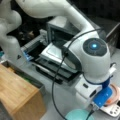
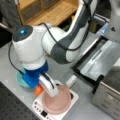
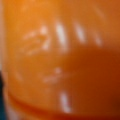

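1. Teal bowl sits at a front view's left, near the worktop edge.
2. Your gripper hangs low beside an orange object; I cannot tell its grip.
3. Pink pan rests on the white hotplate, presumably for cooking.

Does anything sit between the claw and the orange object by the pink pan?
Nothing visible does. The claw is down right at the orange object, which fills the wrist view, beside the pink pan on the white hotplate.
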{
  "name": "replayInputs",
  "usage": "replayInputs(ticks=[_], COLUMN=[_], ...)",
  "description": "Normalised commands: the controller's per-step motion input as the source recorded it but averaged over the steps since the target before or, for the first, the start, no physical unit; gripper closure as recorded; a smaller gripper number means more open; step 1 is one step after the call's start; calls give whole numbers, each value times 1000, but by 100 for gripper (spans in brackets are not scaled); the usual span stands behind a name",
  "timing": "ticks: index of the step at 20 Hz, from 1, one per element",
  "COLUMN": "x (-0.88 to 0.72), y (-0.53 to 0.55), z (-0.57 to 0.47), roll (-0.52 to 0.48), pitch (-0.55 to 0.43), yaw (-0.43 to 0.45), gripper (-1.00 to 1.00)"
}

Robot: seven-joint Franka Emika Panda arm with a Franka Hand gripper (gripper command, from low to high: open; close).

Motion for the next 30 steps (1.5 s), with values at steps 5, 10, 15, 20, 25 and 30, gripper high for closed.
replayInputs(ticks=[5, 10, 15, 20, 25, 30], x=[-269, -285, -279, -215, -186, -157], y=[372, 292, 202, 138, 80, 85], z=[-36, -78, -155, -135, -156, -186], roll=[-272, -303, -304, -290, -231, -225], pitch=[-46, -34, -67, -158, -212, -239], yaw=[-49, -16, 45, 81, 108, 111], gripper=[100, 100, 100, 100, 100, 100])
